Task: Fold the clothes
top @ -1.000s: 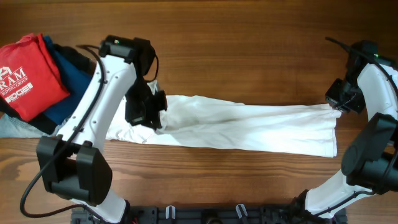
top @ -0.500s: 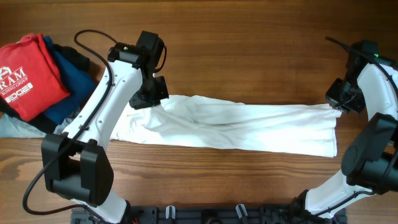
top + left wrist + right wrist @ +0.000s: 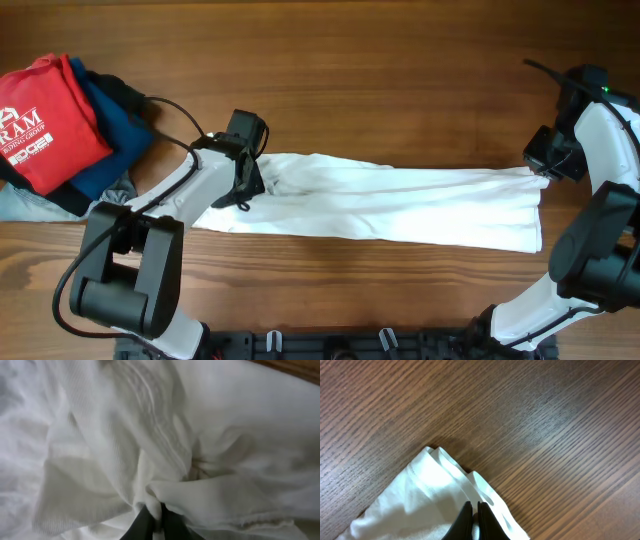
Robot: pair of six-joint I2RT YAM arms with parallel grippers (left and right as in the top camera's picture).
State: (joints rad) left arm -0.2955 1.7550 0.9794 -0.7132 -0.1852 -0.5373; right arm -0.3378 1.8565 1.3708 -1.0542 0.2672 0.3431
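Observation:
The white T-shirt (image 3: pixel 400 205) lies folded into a long band across the wooden table, from left of centre to the right side. No print shows. My left gripper (image 3: pixel 250 178) is shut on a pinch of the shirt's cloth at its left end; in the left wrist view the fingers (image 3: pixel 155 520) clamp a fold of the white T-shirt (image 3: pixel 150 435). My right gripper (image 3: pixel 538 170) is shut on the shirt's upper right corner; in the right wrist view the fingers (image 3: pixel 474 517) pinch the corner of the white T-shirt (image 3: pixel 420 500).
A red shirt with white lettering (image 3: pixel 45 120) lies at the far left on top of blue (image 3: pixel 110 125) and black folded garments. The table's front edge (image 3: pixel 400 325) runs below the shirt. Bare wood (image 3: pixel 520 420) lies beyond the shirt's corner.
My left gripper has moved down and a little to the side at the shirt's left end. The right arm has not moved.

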